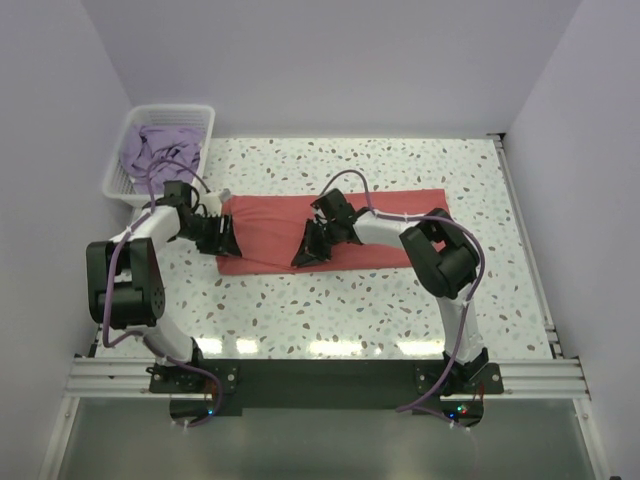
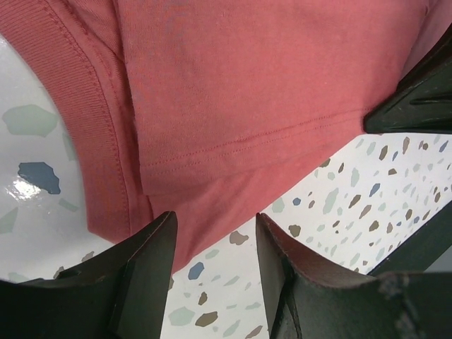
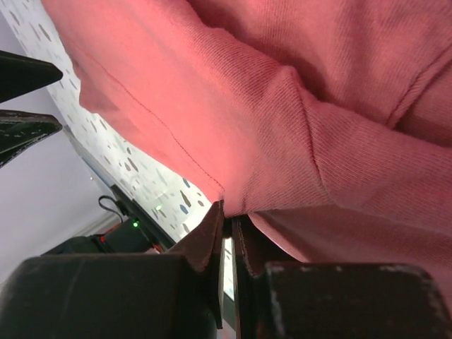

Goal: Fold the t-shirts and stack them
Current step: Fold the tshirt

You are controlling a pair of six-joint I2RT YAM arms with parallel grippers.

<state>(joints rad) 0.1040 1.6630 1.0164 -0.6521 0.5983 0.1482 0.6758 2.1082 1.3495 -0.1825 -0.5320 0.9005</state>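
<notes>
Pinching the soft, fine-knit coral-red t-shirt (image 3: 282,134), the right hand (image 3: 227,227) bunches rounded folds.

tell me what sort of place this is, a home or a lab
Most likely a robot lab cell: plain white walls box in a speckled table, two arms are bolted to a metal rail, and a white lattice basket holds a lavender t-shirt.
</notes>
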